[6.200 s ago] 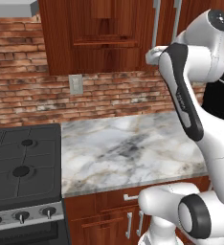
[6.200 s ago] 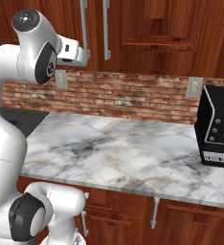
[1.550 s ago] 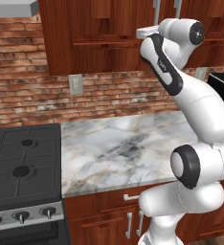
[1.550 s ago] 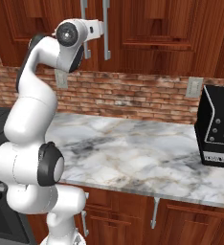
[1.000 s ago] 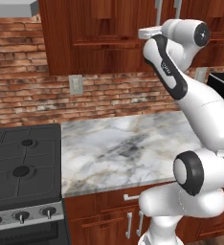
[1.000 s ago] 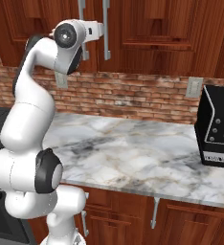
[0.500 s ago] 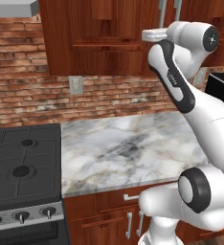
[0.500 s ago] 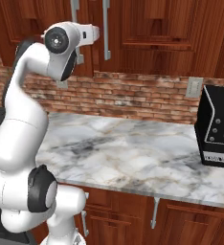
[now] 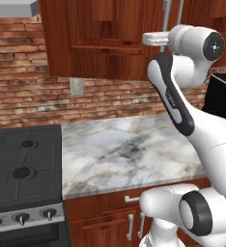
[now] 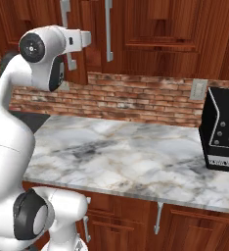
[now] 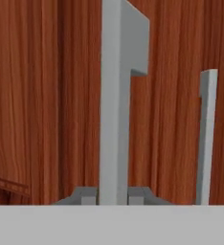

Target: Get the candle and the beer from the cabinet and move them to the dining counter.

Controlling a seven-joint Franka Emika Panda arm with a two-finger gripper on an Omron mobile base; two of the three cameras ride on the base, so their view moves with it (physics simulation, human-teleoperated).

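Step in hand: the cabinet door is being opened; the left door is seen only partly open, so the fetching of the candle and the beer is judged not yet begun.
Gripper: the gripper is clamped on the door handle, the bar passing between the two fingertips, which sit close on either side of it.
Arm: in the right base view the hand is raised to the handle at about 11 o'clock of the picture.
Second handle: a neighbouring bar handle is seen at 3 o'clock of the gripped one, well apart from the fingers.
Candle and beer: neither can be located; both are presumed behind the doors.
Worktop: the marble worktop lies below, at 6 o'clock.
Next move: a steady pull toward the robot is judged necessary, following the door's arc so the grip is not lost.
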